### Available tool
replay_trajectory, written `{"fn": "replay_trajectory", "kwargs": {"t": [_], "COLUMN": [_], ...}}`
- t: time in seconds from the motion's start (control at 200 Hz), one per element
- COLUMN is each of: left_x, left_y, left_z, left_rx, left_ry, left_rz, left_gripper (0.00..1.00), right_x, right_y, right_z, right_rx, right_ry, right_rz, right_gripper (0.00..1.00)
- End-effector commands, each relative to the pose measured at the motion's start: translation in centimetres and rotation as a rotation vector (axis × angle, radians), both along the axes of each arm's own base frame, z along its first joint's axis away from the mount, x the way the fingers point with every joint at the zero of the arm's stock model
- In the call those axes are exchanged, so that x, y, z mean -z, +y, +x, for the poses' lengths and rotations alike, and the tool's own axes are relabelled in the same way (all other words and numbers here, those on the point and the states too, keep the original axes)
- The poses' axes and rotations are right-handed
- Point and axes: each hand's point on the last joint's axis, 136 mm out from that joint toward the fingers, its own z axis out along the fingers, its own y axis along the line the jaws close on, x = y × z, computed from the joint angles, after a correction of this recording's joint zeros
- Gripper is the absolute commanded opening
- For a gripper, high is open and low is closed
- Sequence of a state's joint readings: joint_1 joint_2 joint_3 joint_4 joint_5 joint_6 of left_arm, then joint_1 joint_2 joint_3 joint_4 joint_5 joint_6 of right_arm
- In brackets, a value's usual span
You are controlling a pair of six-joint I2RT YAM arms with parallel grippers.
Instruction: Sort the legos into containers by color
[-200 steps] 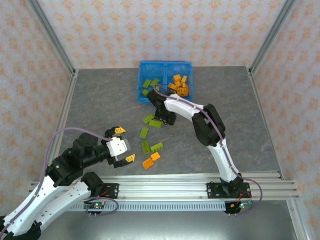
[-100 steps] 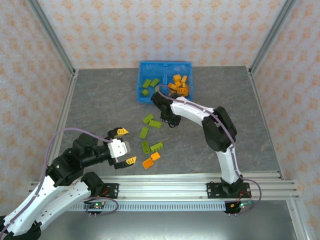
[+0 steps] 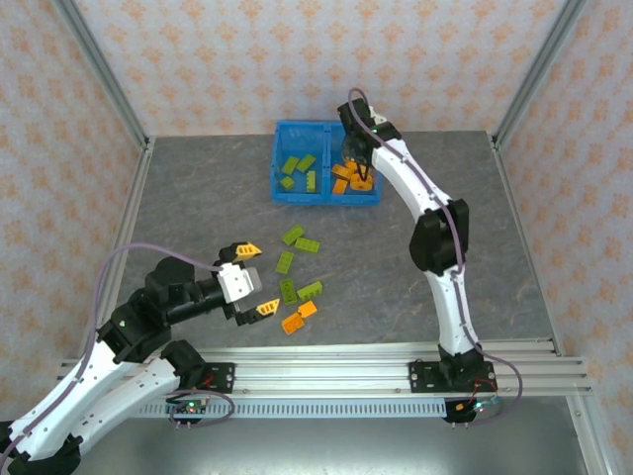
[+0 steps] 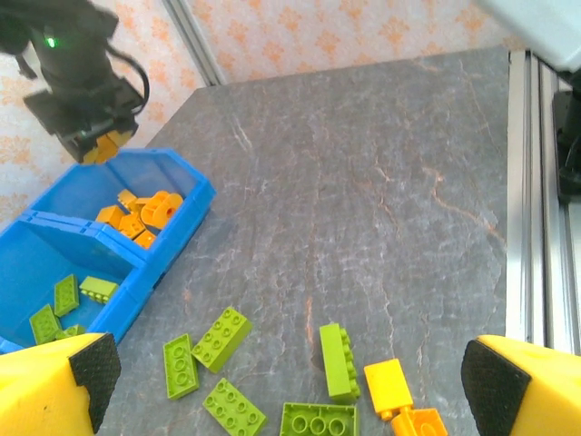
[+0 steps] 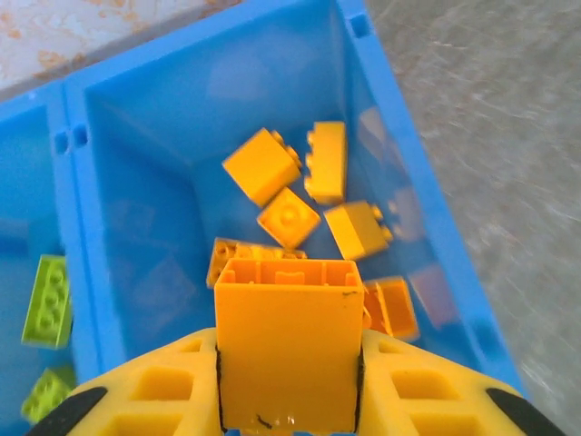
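Legos are partly sorted: the right gripper (image 3: 356, 170), clamped on an orange brick (image 5: 285, 350), hangs over the orange-filled compartment (image 5: 172, 173) directly beneath it, apparently clear of the pile, so next it need only open; the left gripper (image 3: 254, 280) gapes empty before loose bricks (image 3: 297, 287).

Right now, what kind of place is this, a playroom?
Probably a robot test booth, not a playroom: a grey table boxed in by patterned panels on aluminium posts, with a metal mounting rail along its near edge.
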State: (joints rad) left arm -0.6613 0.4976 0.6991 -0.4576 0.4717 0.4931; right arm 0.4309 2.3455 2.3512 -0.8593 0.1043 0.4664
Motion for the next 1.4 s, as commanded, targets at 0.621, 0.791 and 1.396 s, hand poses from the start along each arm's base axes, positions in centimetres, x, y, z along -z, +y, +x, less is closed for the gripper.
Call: {"fn": "replay_trajectory", "kwargs": {"t": [0.621,0.791,1.396], "left_x": [6.6,11.7,22.1], "left_y": [0.4,-1.9,-3.6], "left_z": [12.3,14.7,20.8], "left_rx": [-0.843,-0.932,-1.057], "left_ry": [0.674,0.858,0.932], "left_rz": [-0.083,-0.049,0.255], "left_gripper": [0.97,0.96,0.96], "right_x": [-11.2,-12.4,-9.6], "right_y": [0.2,0.0,-3.9], "right_z": [-14.0,-24.7,-33.8], "right_rx": [-0.276,-0.462,-0.432], "right_ry": [0.024,0.012,0.089], "right_rz": [0.159,0.338,0.364], "right_gripper": [0.66,0.87,0.99]}}
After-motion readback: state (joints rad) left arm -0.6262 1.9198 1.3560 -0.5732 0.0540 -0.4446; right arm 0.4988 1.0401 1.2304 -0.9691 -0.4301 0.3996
